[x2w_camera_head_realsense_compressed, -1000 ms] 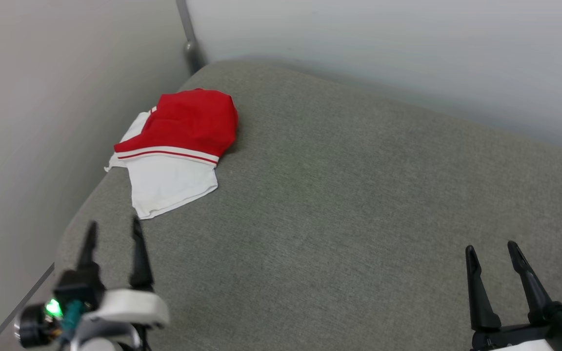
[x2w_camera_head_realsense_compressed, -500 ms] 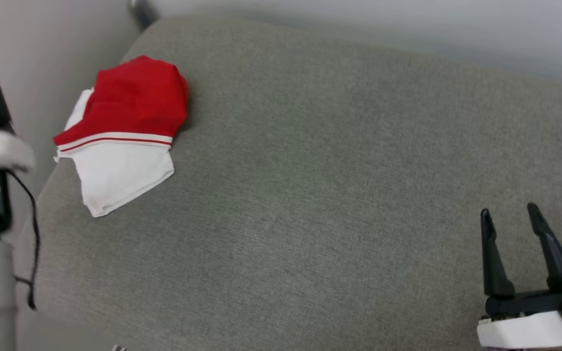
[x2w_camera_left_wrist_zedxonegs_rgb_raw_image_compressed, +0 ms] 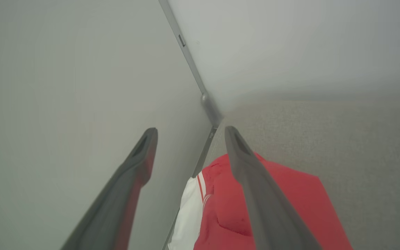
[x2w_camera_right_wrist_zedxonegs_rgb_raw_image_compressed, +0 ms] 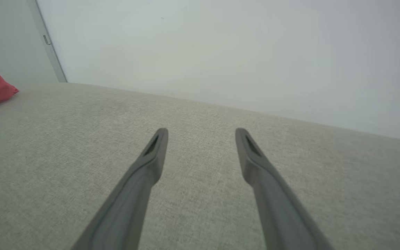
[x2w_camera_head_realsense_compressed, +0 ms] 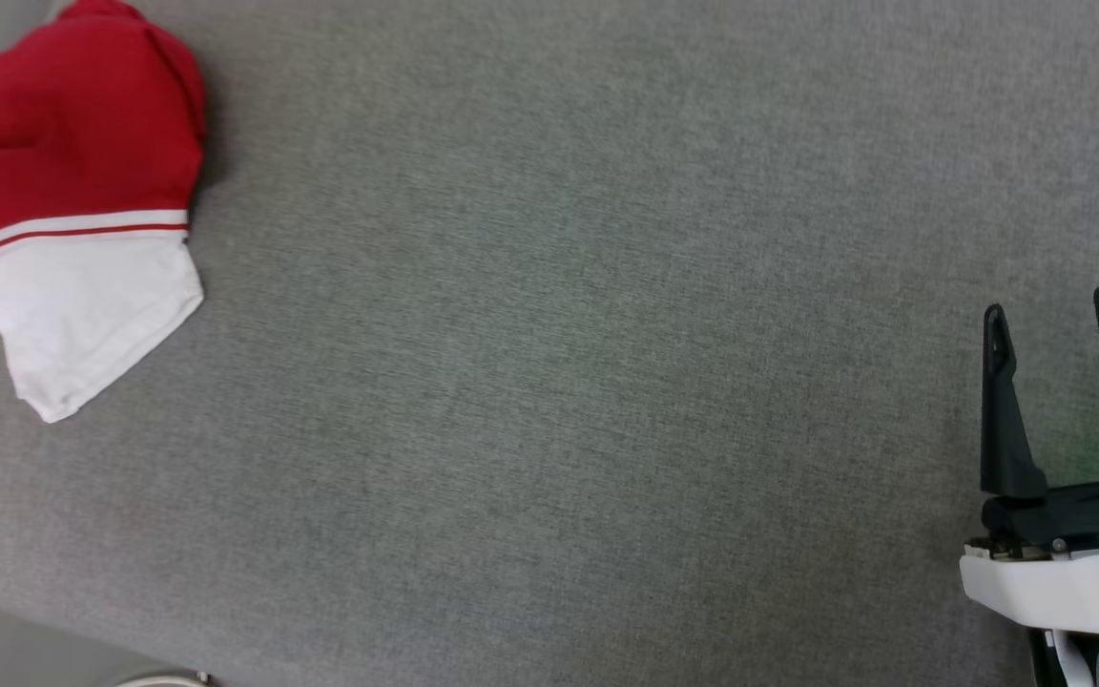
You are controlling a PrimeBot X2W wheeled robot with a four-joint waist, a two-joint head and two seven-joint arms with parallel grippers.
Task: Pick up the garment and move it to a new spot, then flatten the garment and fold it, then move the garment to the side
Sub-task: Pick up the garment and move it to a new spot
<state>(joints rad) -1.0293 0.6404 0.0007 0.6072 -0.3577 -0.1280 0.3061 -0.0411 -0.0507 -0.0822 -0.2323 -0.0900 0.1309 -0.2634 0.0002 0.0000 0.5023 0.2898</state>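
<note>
Garment (x2w_camera_head_realsense_compressed: 72,181) is seen at the far left of the head view, lying on the grey fabric-covered surface (x2w_camera_head_realsense_compressed: 569,363) close to its left edge. In the left wrist view it sits near the corner where the two pale walls (x2w_camera_left_wrist_zedxonegs_rgb_raw_image_compressed: 64,86) meet.

It is gathered into a compact bundle, red body on top, with a red-white striped band and one white sleeve sticking out. No lettering is visible.

Progress, as a judgement: pick-up, flattening and folding look not yet started, and the bundle still lies where it was. The whole job appears left. The bundle is crumpled, so a finished fold looks unlikely.

Long axis is taken as running far-to-near in the head view, slightly slanted. The red end points away from the robot. The white sleeve tip points toward the robot and a little left.

Left tool (x2w_camera_left_wrist_zedxonegs_rgb_raw_image_compressed: 190,132) is held over the garment with its fingers spread apart and nothing between them; it is not touching the cloth.

Right tool (x2w_camera_head_realsense_compressed: 1050,307) is parked at the right, well apart from the garment, fingers spread wide and empty over bare fabric.
</note>
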